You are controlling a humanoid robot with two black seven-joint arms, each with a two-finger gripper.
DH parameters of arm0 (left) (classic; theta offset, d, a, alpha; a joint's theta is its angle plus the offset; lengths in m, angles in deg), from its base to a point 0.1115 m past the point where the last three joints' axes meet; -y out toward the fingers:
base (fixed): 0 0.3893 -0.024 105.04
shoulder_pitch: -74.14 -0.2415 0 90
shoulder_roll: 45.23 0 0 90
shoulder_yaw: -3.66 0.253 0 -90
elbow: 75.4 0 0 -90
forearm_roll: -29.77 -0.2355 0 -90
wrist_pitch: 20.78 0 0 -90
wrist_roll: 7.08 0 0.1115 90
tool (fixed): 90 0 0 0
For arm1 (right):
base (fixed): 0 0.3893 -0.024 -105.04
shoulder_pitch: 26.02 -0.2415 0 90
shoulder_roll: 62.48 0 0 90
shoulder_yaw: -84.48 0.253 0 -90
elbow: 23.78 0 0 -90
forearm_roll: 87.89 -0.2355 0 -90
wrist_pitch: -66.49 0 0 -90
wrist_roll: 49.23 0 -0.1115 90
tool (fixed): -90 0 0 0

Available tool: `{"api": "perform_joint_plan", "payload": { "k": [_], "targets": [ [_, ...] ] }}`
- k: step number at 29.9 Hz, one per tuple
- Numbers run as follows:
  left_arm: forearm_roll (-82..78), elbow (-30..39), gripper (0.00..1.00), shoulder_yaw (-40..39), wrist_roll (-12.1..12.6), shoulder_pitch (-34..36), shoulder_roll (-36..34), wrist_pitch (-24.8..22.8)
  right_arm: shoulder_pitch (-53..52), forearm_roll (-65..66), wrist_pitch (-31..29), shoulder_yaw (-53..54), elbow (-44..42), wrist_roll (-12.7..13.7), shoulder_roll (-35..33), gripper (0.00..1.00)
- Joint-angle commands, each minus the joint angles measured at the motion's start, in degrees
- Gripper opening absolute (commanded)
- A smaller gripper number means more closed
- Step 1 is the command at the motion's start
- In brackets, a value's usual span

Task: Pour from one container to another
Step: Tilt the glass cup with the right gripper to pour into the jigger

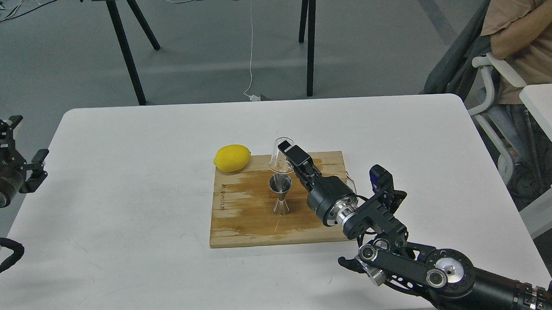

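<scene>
Pouring goes well, I judge, if the right gripper [289, 155], fingers closed on the tilted glass cup [280, 157], keeps its lip above the jigger [281, 194] on the wooden board [241, 221], tipping slowly; the left gripper [22, 152] is open.

A lab: grey floor [206, 60], loose cables [250, 49], bare white table [119, 190].

Even, diffuse overhead light; scene bright, no hard highlights. White table [119, 190] near overexposed, surface detail faint. Shadows soft and short: a pale one under the jigger [281, 194] on the wooden board [241, 217]. Clear glass cup [280, 155] low in contrast, rim barely readable. Focus sharp overall; slight softness and noise at frame edges. Mild wide-angle bowing of table edges.
</scene>
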Motion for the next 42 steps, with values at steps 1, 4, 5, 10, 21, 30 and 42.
{"api": "perform_joint_plan", "payload": {
  "k": [1, 4, 5, 10, 21, 30, 42],
  "targets": [
    [0.0, 0.0, 0.99, 0.0, 0.0, 0.0, 0.0, 0.0, -0.2, 0.3, 0.0, -1.0, -0.3, -0.3, -0.1, 0.41],
    [0.0, 0.0, 0.99, 0.0, 0.0, 0.0, 0.0, 0.0, -1.0, 0.3, 0.0, -3.2, -0.6, -0.5, -0.1, 0.41],
    [0.0, 0.0, 0.99, 0.0, 0.0, 0.0, 0.0, 0.0, -1.0, 0.3, 0.0, -3.3, -0.6, -0.5, -0.1, 0.41],
    [0.0, 0.0, 0.99, 0.0, 0.0, 0.0, 0.0, 0.0, -1.3, 0.3, 0.0, -3.5, -1.0, -0.8, 0.0, 0.41],
    [0.0, 0.0, 0.99, 0.0, 0.0, 0.0, 0.0, 0.0, -1.7, 0.4, 0.0, -3.6, -1.3, -1.4, -1.1, 0.41],
    [0.0, 0.0, 0.99, 0.0, 0.0, 0.0, 0.0, 0.0, -2.0, 1.2, 0.0, -3.7, -1.2, -1.7, -1.5, 0.41],
    [0.0, 0.0, 0.99, 0.0, 0.0, 0.0, -0.1, 0.0, -1.6, 0.1, 0.0, -4.2, -1.1, -1.4, -1.5, 0.42]
  ]
}}
